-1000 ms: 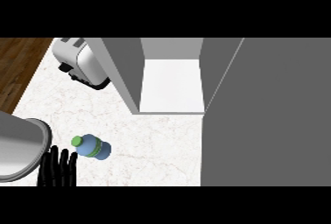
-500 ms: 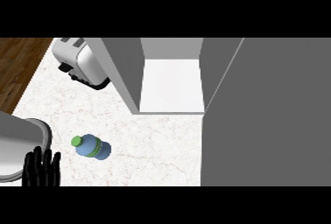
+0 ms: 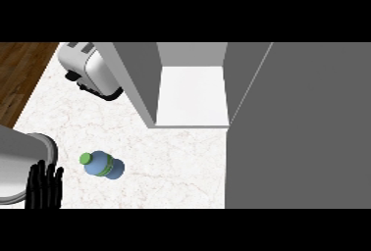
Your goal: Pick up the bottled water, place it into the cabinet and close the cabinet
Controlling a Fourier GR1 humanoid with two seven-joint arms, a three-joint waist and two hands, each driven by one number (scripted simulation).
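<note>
Left robot hand [image 3: 45, 186] is down at the bottom-left edge, black fingers straight and pointing up, so it's open and holding nothing, in front of a grey metal object on the counter. Just to the right of it, close but apart from the fingers, the bottled water [image 3: 103, 165] sits on the white marbled surface [image 3: 167, 162], blue body with the green cap showing at its upper left; can't tell if it's upright or tipped. Further up, the cabinet [image 3: 192, 93] is open with its white floor showing, its grey door [image 3: 304, 137] fills the right side, and a silver toaster [image 3: 91, 68] sits beside the cabinet's left wall.
</note>
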